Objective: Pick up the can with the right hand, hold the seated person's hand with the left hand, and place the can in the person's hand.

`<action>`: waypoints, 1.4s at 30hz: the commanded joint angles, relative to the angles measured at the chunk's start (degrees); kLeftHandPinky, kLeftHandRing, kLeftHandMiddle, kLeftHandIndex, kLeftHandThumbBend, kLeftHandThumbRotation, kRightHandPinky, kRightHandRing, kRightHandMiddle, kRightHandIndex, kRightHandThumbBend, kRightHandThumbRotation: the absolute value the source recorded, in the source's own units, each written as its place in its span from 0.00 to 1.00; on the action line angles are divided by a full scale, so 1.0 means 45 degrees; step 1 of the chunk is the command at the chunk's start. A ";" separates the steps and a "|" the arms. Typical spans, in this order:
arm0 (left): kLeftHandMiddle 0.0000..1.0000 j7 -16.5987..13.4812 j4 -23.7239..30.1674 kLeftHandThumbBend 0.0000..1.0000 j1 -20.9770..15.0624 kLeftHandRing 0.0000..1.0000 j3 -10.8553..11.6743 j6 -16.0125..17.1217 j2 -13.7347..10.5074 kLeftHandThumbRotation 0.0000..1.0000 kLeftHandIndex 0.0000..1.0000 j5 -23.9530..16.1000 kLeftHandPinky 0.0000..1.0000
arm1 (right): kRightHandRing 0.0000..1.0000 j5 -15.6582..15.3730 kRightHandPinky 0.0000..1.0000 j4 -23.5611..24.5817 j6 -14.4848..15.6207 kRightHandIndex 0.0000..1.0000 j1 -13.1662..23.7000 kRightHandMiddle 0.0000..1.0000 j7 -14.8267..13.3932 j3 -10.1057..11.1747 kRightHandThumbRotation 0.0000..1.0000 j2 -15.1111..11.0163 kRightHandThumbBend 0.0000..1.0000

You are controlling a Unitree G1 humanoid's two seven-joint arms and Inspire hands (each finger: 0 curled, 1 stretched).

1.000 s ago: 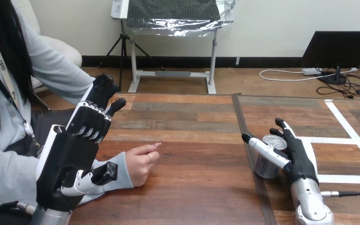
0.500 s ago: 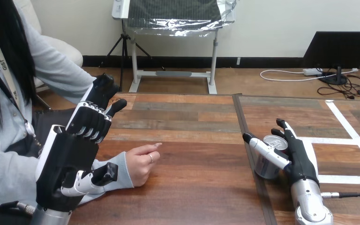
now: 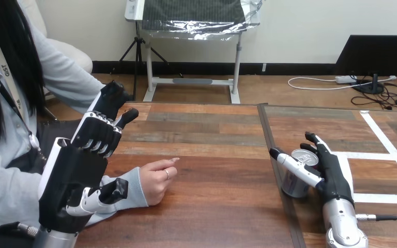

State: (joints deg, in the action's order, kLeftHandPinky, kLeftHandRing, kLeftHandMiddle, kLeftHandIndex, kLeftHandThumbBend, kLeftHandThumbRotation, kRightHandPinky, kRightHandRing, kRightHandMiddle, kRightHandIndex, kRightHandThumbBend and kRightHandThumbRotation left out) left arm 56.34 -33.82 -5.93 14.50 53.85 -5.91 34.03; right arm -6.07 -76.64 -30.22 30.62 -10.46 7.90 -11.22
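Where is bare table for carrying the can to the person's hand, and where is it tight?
Free: the wooden stretch between the person's hand and the can, and the far table strip beyond both. Crowded: the left edge, where the left hand hangs over the person's sleeve, and beside the can, at the right hand.

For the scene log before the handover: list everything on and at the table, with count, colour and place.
table: one, brown wood, across the view.
can: one, silver, upright on the table's right part.
tape lines: several, white, on the table's right part.
person's hand: one, grey-sleeved, resting on the table left of centre.
left hand: one, black and white, raised at the view's left, holding nothing.
right hand: one, black and white, open, thumb left of the can, fingers on its other side.
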 commanded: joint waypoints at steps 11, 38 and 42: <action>0.99 0.0038 0.0153 1.00 -0.0837 0.99 0.0120 0.0088 -0.0109 0.51 0.94 0.0146 0.92 | 0.76 0.0338 0.69 0.0104 0.0156 0.85 -0.0190 0.82 -0.0087 0.0300 0.20 0.0210 0.97; 0.99 0.0125 0.0336 1.00 -0.0848 0.98 0.0048 -0.0007 -0.0041 0.51 0.95 0.0287 0.91 | 0.63 0.0717 0.61 0.0153 0.0209 0.71 -0.0157 0.69 -0.0336 0.0746 0.00 0.0324 0.87; 0.99 0.0094 0.0273 1.00 -0.0868 0.98 0.0056 0.0120 -0.0020 0.52 0.95 0.0232 0.91 | 0.63 0.0652 0.62 0.0155 0.0295 0.69 -0.0126 0.67 -0.0554 0.0672 0.00 0.0283 0.85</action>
State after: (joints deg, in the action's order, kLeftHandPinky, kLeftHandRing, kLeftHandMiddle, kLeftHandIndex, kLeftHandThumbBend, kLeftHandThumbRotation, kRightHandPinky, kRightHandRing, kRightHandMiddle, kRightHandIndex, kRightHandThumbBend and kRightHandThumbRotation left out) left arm 56.62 -33.81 -5.96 14.51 53.70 -5.96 34.47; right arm -3.18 -76.53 -29.96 30.28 -11.72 10.65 -10.74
